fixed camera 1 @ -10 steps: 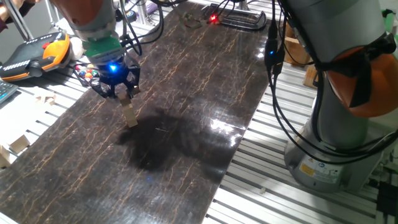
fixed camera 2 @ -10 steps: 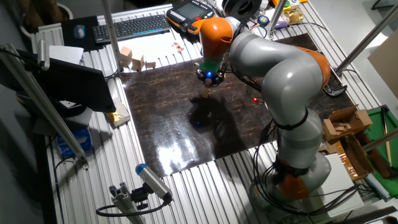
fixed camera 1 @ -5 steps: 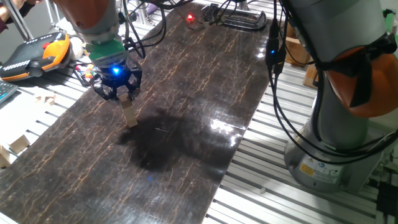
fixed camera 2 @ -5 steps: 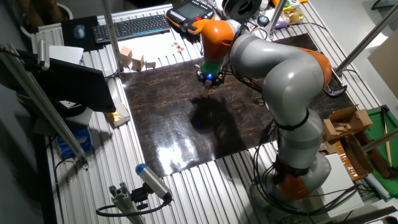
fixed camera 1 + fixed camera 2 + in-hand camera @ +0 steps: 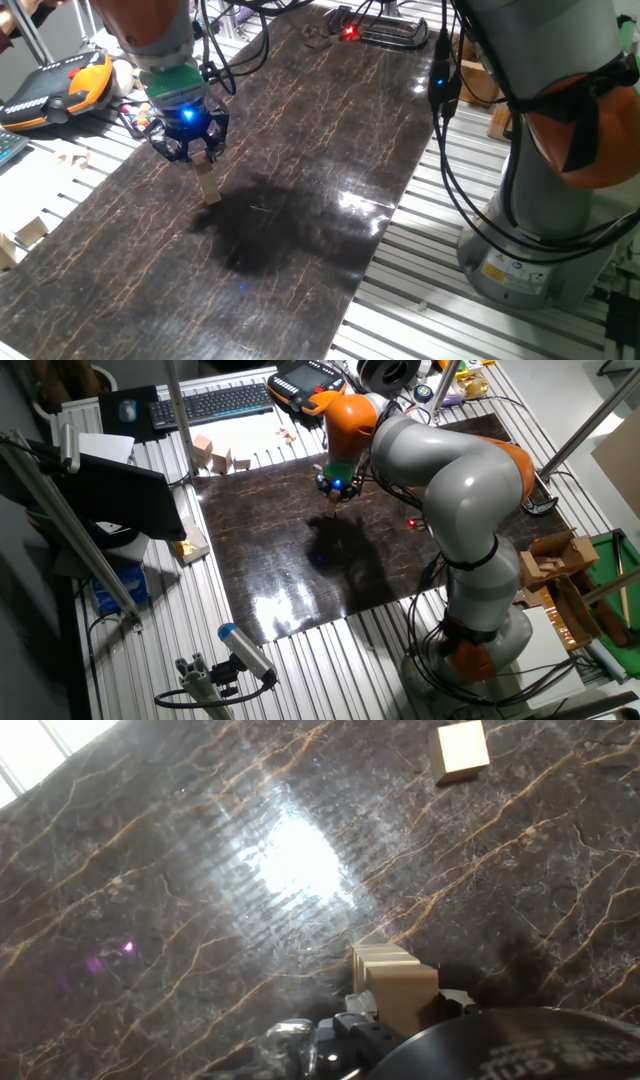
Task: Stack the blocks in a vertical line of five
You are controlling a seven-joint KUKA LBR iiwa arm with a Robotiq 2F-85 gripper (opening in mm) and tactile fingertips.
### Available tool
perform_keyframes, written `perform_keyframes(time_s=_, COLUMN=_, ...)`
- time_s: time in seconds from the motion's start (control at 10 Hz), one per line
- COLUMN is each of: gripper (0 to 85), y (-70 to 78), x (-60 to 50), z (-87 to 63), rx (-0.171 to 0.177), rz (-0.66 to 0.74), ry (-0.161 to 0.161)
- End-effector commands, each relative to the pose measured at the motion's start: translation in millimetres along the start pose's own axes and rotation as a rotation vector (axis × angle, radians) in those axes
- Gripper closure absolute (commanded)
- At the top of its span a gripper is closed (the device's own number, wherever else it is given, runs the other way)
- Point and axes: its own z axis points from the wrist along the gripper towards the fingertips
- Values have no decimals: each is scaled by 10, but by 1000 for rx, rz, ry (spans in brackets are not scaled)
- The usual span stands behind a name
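A short upright stack of tan wooden blocks (image 5: 209, 188) stands on the dark marble tabletop (image 5: 300, 150), left of its middle. My gripper (image 5: 203, 160) is directly over the stack, its fingers down on either side of the top block, and it looks shut on that block. The hand view shows the stack (image 5: 385, 960) right under the gripper (image 5: 400, 1005), with one loose block (image 5: 461, 751) lying flat further off on the table. In the other fixed view the gripper (image 5: 333, 505) and the stack (image 5: 332, 514) are small but plainly visible below the arm.
An orange teach pendant (image 5: 55, 85) lies off the table's left edge. Larger pale wooden pieces (image 5: 212, 455) sit on the slatted frame near a keyboard (image 5: 215, 402). The robot base (image 5: 540, 240) stands to the right. Cables (image 5: 385, 30) lie at the far end.
The gripper shifted slightly down over the stack during the first half second, then held still. The stack has not moved.
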Motion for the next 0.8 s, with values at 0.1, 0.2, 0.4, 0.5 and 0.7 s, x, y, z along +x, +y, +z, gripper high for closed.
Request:
perform_keyframes(time_s=0.1, gripper=840, y=2, x=-4, z=10, rx=-5, rz=-4, ry=-2)
perform_keyframes(time_s=0.2, gripper=840, y=0, x=-6, z=12, rx=-8, rz=-6, ry=-6)
perform_keyframes(time_s=0.4, gripper=840, y=-4, x=-8, z=15, rx=-10, rz=-2, ry=-4)
perform_keyframes(time_s=0.5, gripper=840, y=-4, x=-8, z=16, rx=-13, rz=-2, ry=-2)
perform_keyframes(time_s=0.7, gripper=840, y=-3, x=-9, z=17, rx=-14, rz=-2, ry=-2)
